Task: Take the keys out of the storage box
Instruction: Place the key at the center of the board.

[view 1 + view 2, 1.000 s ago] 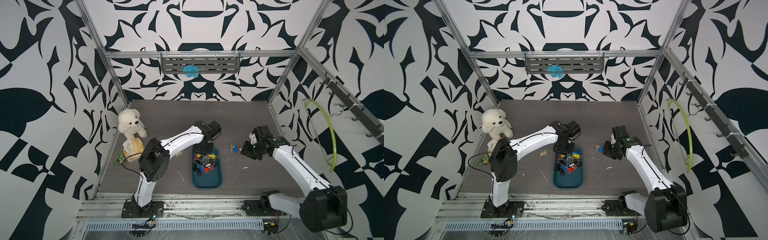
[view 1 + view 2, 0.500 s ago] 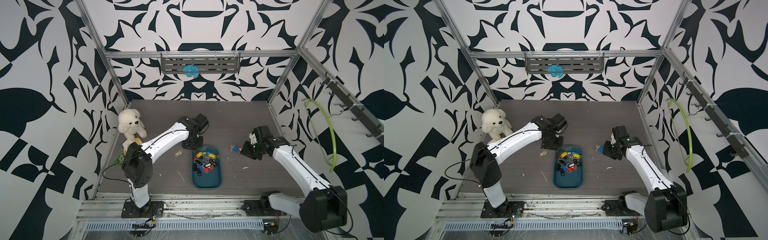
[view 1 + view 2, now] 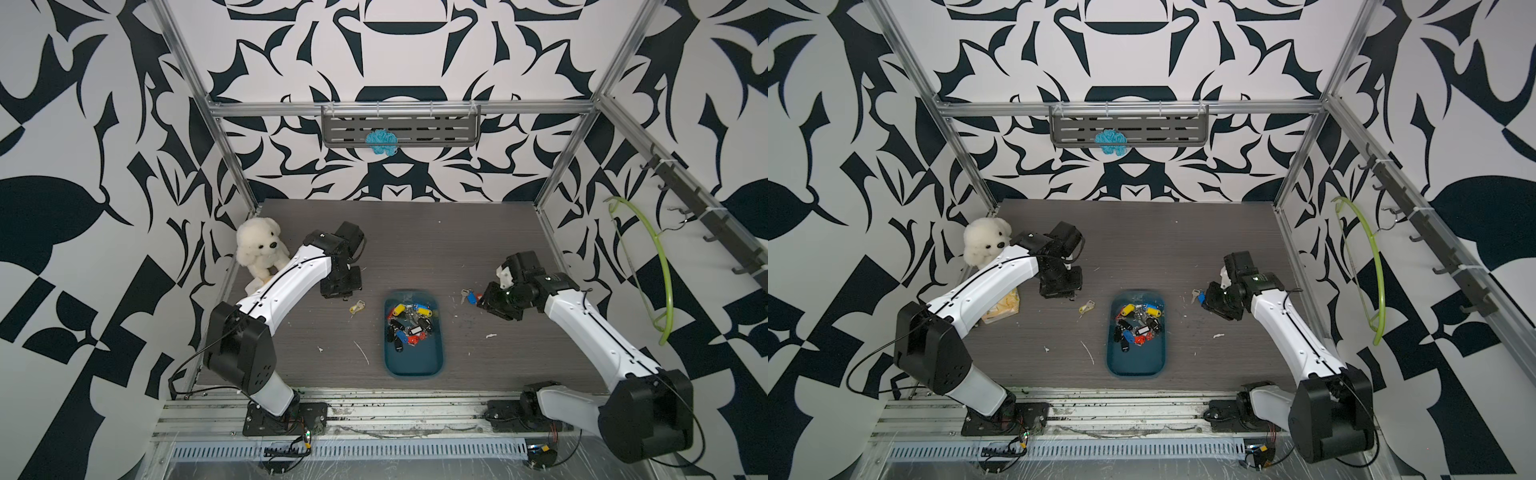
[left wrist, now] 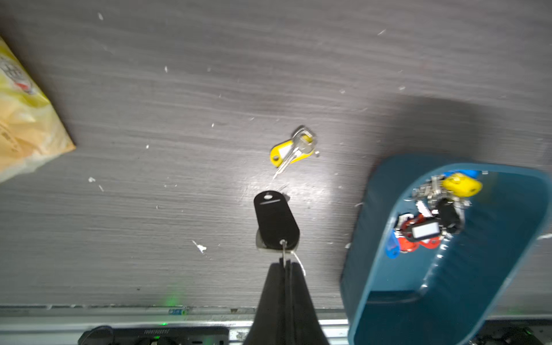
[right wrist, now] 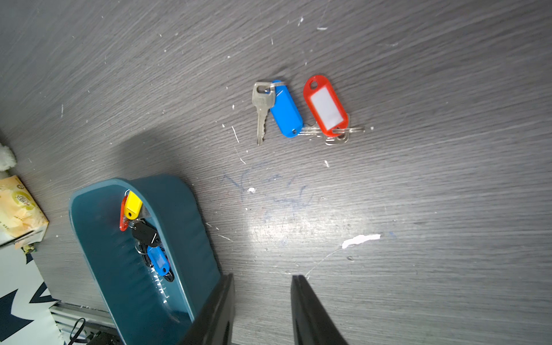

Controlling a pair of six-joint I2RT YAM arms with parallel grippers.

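Note:
The storage box [image 3: 413, 365] [image 3: 1133, 368] is a teal tray at the table's front middle, with several tagged keys [image 3: 409, 324] [image 3: 1139, 326] piled in its far half. My left gripper [image 4: 285, 263] [image 3: 341, 293] is to the left of the box and shut on the ring of a black-tagged key [image 4: 276, 221], which hangs from its tips. A yellow-tagged key [image 4: 294, 149] [image 3: 356, 307] lies on the table between that gripper and the box. My right gripper [image 5: 263, 277] [image 3: 496, 303] stands open and empty right of the box. A blue-tagged key [image 5: 285, 109] [image 3: 471, 297] and a red-tagged key [image 5: 325, 104] lie on the table beside it.
A white plush bear [image 3: 259, 249] and a yellow tissue pack [image 3: 1000, 309] sit at the left edge. A grey slotted shelf [image 3: 401, 131] with a blue clump hangs on the back wall. A green hoop [image 3: 648, 257] hangs from the hook rail on the right wall.
My left arm has swung from over the box out to the left with the black-tagged key. The right arm has stayed in place.

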